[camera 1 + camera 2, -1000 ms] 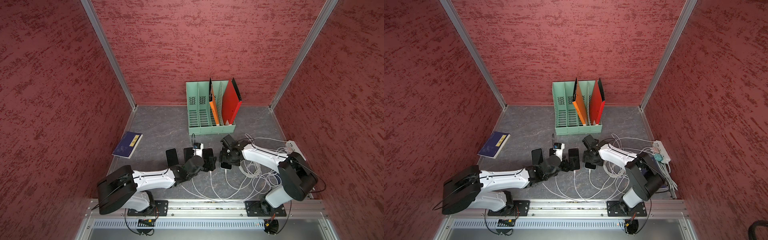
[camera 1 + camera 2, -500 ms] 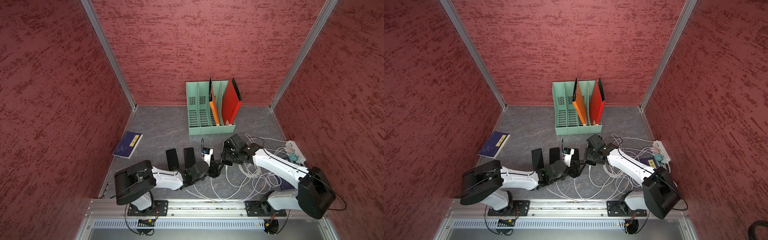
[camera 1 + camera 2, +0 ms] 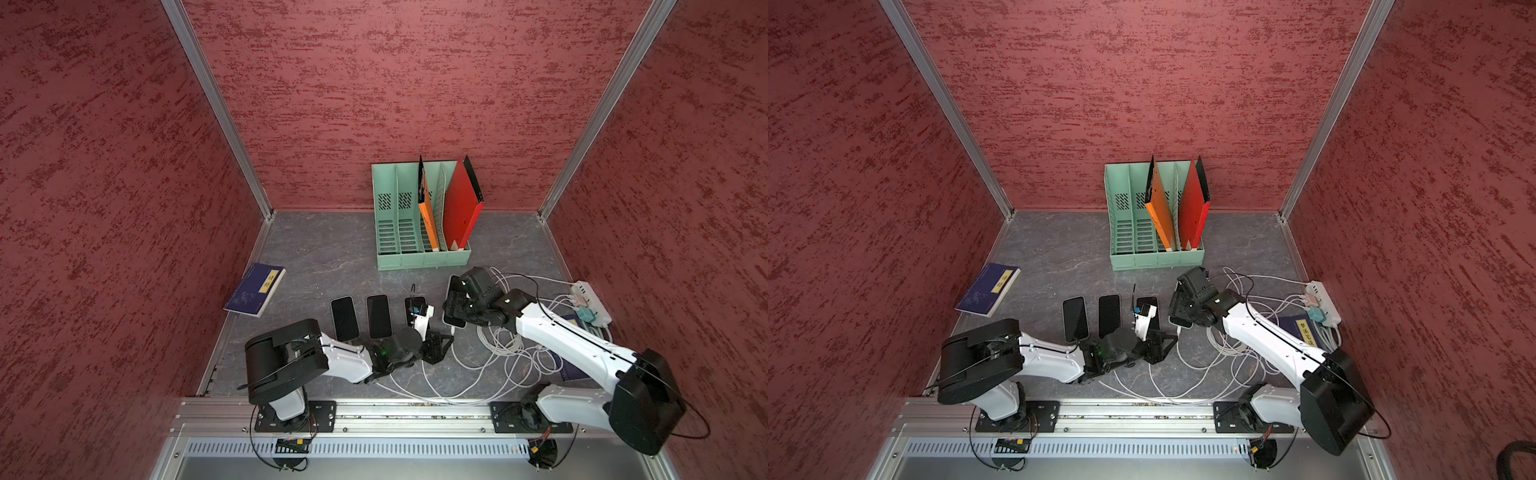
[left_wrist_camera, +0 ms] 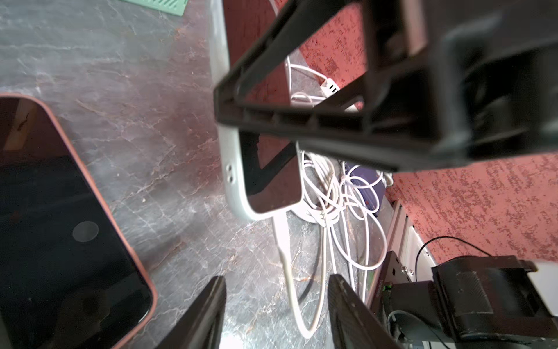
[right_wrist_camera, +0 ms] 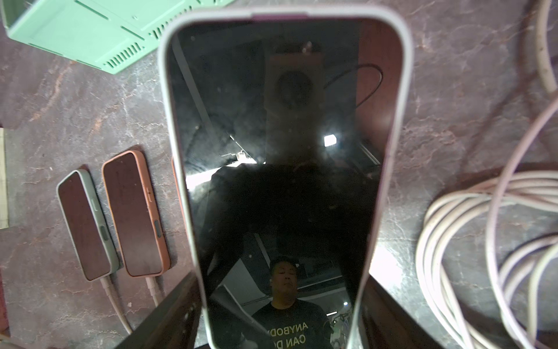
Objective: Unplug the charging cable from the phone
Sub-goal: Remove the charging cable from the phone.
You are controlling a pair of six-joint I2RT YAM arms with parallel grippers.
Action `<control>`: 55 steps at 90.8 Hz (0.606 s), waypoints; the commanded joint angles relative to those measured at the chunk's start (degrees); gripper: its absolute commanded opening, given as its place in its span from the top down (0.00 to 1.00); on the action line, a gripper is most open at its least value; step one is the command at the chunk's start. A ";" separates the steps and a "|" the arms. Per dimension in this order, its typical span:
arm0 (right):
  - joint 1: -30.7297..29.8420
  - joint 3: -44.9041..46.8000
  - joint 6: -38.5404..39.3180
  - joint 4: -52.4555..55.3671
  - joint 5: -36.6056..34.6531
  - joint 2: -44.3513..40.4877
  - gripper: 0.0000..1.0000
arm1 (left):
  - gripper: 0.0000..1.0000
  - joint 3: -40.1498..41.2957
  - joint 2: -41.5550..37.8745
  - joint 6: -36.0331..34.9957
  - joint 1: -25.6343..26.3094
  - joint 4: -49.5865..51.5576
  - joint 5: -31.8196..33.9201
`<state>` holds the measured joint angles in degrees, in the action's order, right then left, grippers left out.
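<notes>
The phone (image 5: 277,151), dark-screened in a pale case, lies rightmost in a row of several phones in both top views (image 3: 454,322) (image 3: 1179,322). My right gripper (image 5: 282,279) is shut on the phone's two long edges, reaching it from the right (image 3: 455,305). A white charging cable (image 4: 285,266) is plugged into the phone's near end (image 4: 271,181). My left gripper (image 4: 276,281) is held up over the table just in front of that end (image 3: 444,345). Its fingers stand apart, with the cable running loose between them.
Three other phones (image 3: 344,318) (image 3: 379,316) (image 3: 415,305) lie to the left, at least two with cables. Loose white cable coils (image 3: 511,353) lead to a power strip (image 3: 590,301) at the right. A green file rack (image 3: 419,253) stands behind; a blue book (image 3: 255,289) lies left.
My left gripper has swung right and toward the table's front, to the cable at the held phone's near end, and its jaws have narrowed. The right gripper still holds the phone.
</notes>
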<state>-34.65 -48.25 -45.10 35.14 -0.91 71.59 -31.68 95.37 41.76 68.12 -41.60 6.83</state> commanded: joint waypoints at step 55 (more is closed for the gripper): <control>0.11 1.41 -2.36 -5.30 0.82 -3.39 0.97 | 0.77 -4.13 3.59 -0.43 0.54 1.35 -3.91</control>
<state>-34.65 -46.50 -46.72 33.30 -0.36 69.69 -34.50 97.86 41.60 68.58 -41.12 3.22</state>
